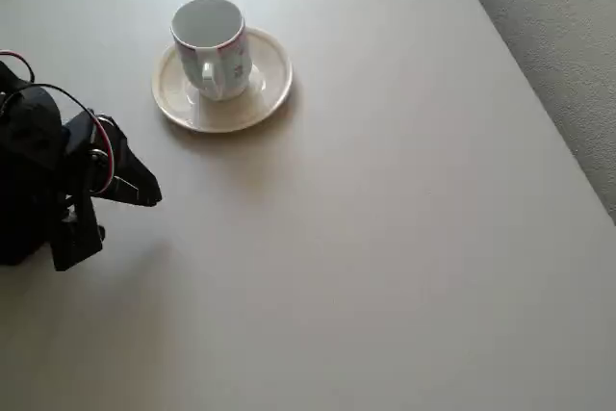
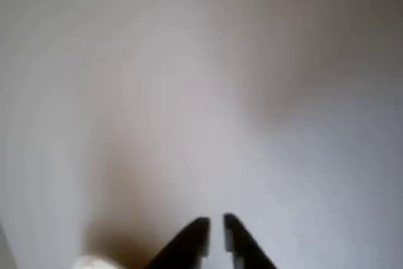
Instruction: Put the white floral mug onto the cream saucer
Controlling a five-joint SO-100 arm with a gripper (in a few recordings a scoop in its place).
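Note:
In the overhead view the white floral mug (image 1: 214, 45) stands upright on the cream saucer (image 1: 269, 84) at the upper left of the table, its handle turned toward the bottom of the picture. My black gripper (image 1: 149, 192) is at the left edge, below and left of the saucer and well apart from it, pointing right. In the wrist view my gripper (image 2: 216, 223) hangs over bare table. Its two dark fingertips (image 2: 200, 228) are almost together, with only a thin slit between them and nothing held.
The pale table (image 1: 385, 238) spreads wide to the right of and below the saucer. Its right edge runs diagonally at the upper right, with grey carpet (image 1: 558, 36) beyond it. Red and black cables (image 1: 96, 141) loop over my arm.

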